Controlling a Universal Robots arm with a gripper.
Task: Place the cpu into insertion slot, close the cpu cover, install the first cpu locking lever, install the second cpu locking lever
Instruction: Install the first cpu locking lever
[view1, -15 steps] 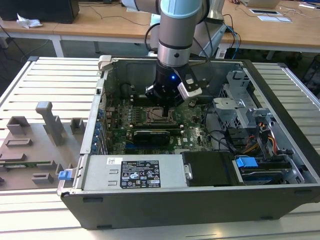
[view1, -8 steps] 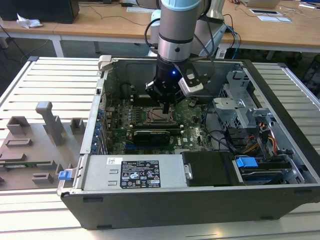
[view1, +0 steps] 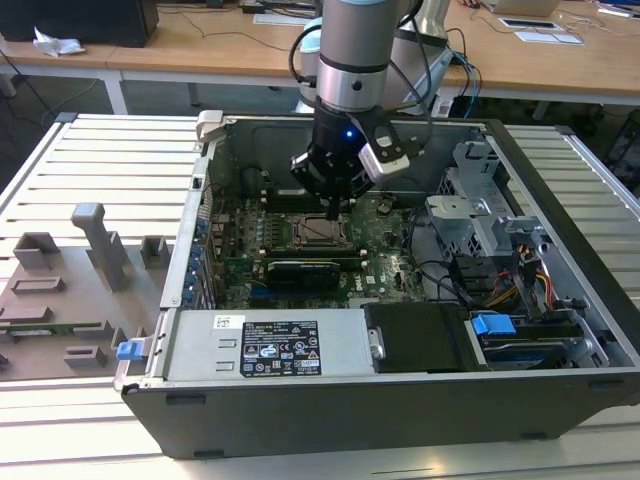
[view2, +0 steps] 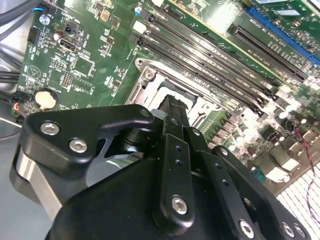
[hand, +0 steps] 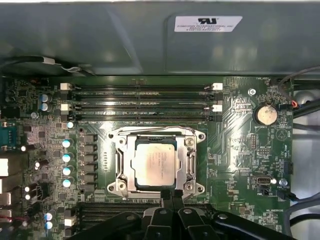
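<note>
The cpu (hand: 155, 162), a pale square chip, lies flat in the insertion slot (view1: 322, 232) on the green board. The silvery cpu cover (hand: 155, 136) lies down around it, its window framing the chip. My gripper (hand: 172, 192) is shut with nothing between its fingers, and its tips touch or hover at the cover's edge nearest the wrist. In the exterior view the gripper (view1: 333, 210) points straight down over the slot, inside the open computer case. In the second wrist view the gripper (view2: 175, 100) hides much of the slot. I cannot tell how the locking levers stand.
Memory slots (hand: 140, 97) run beside the socket, with a coin battery (hand: 265, 114) nearby. A long black card (view1: 303, 270) lies in front of the socket. The case wall (hand: 150, 40), the power supply (view1: 265, 345), drive bays and cables (view1: 450, 275) surround the board.
</note>
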